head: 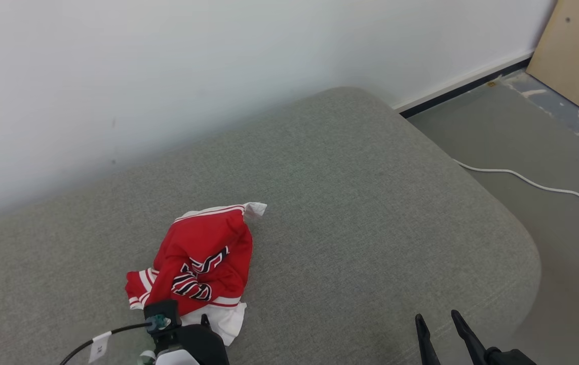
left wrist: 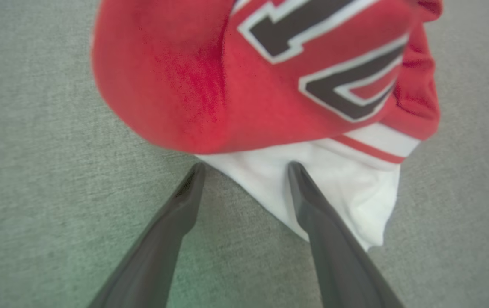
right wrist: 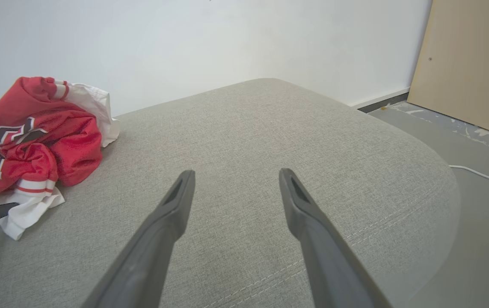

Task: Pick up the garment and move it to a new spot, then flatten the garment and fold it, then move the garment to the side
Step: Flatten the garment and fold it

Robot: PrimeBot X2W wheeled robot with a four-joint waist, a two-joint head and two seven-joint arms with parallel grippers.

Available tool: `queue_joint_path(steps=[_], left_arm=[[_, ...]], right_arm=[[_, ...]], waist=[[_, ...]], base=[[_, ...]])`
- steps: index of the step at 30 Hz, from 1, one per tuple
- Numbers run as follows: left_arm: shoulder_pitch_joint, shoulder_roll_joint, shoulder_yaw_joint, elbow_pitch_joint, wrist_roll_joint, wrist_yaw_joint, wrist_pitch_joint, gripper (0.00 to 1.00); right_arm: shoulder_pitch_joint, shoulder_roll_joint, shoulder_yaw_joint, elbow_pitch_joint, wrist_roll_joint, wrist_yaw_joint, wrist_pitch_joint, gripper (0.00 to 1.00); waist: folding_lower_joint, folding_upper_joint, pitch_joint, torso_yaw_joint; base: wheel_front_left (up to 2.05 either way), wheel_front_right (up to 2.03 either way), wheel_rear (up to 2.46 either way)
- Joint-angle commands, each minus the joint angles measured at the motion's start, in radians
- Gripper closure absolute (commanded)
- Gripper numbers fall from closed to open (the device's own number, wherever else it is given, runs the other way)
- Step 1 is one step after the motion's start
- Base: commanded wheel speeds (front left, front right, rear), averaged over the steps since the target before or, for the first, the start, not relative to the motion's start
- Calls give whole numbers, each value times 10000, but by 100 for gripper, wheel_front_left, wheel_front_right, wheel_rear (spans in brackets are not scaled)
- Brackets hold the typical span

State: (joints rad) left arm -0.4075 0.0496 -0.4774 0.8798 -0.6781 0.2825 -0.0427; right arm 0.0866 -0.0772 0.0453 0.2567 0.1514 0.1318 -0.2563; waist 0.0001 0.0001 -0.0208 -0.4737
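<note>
The garment (head: 200, 263) is a red jersey with black-and-white lettering and white trim, lying crumpled on the grey cushion (head: 350, 203) at the near left. My left gripper (left wrist: 246, 166) is open, with its tips at the garment's (left wrist: 270, 85) white near edge. One finger lies over the white cloth and the other rests on bare cushion, and nothing is gripped. My right gripper (head: 437, 315) is open and empty above the cushion's near right part, well to the right of the garment (right wrist: 34, 141).
A white wall runs behind the cushion. The cushion's rounded edge drops to a grey floor on the right, where a white cable (head: 532, 182) lies. A wooden board (head: 578, 56) leans at the far right. Bare cushion spreads right of the garment.
</note>
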Motion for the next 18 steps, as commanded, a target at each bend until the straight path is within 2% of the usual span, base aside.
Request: queue_joint_path(steps=[1, 4, 5, 6, 7, 14, 18], left_arm=[[-235, 15, -79, 272, 93, 190, -4, 0], [-482, 15, -264, 687, -3, 288, -60, 0], [-554, 15, -352, 779, -58, 208, -50, 11], [-641, 12, -445, 832, -86, 133, -105, 98], [-729, 8, -530, 871, -127, 50, -125, 100], [-1584, 9, -460, 750, -334, -110, -1595, 100], [-2193, 9, -555, 411, -172, -234, -1973, 100]], right_arm=[[-68, 3, 32, -11, 93, -22, -36, 0], [-135, 5, 83, -4, 74, -22, -40, 0], [-141, 11, 90, -6, 74, -22, -41, 0], [-140, 13, 91, -6, 80, -22, -43, 0], [-133, 15, 78, -2, 94, -22, -44, 0], [-112, 60, -1, 10, 187, -22, -62, 0], [-98, 82, 2, 37, 196, -22, -67, 0]], waist=[[-1, -1, 158, -223], [-1, -1, 175, -237], [-1, -1, 176, -229], [-1, -1, 181, -212], [-1, -1, 186, -183], [-1, -1, 168, 172], [-1, -1, 114, 344]], base=[[0, 0, 0], [0, 0, 0], [0, 0, 0], [0, 0, 0], [0, 0, 0], [0, 0, 0], [0, 0, 0]])
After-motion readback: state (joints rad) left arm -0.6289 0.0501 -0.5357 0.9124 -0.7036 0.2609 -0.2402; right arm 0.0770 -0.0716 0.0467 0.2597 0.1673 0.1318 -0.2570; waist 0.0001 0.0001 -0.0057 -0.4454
